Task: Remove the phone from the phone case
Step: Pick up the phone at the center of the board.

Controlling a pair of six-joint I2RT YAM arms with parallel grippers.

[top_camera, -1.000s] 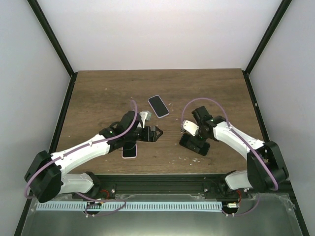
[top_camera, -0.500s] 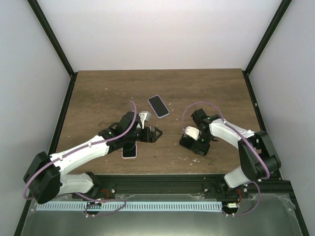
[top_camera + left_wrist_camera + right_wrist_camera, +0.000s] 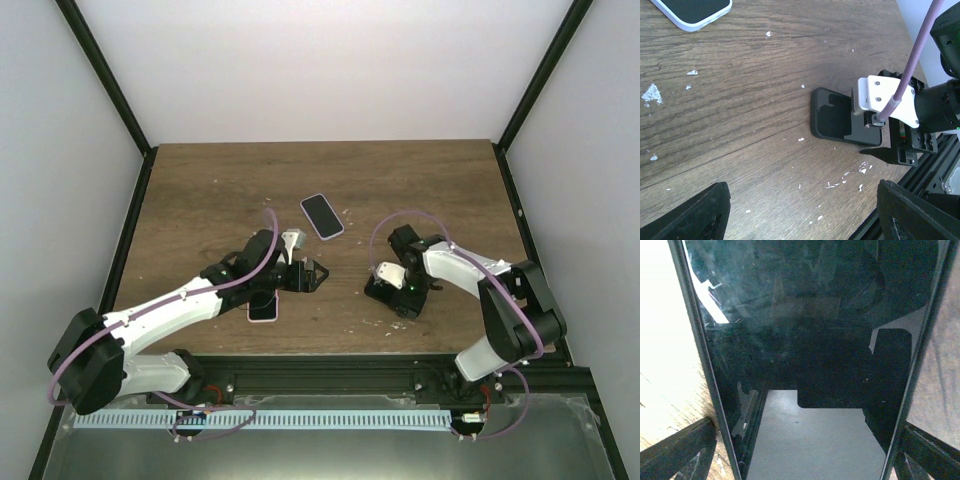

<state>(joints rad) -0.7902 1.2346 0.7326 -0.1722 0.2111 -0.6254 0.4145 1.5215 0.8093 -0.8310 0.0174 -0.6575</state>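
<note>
Two-finger left gripper point(image 3: 312, 274): jaws open, empty (over brown wooden table point(image 3: 200, 190)) | right gripper point(image 3: 800, 445): jaws spread astride glossy black rectangular phone point(image 3: 805, 340), grip unclear

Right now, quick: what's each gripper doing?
Left gripper: open, holding nothing.
Right gripper: set across the black phone, jaws at its two long edges; whether it grips yet cannot be told.

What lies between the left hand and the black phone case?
Nothing but bare table with small white specks separates the left hand from the black phone case; the left wrist view shows it.
</note>
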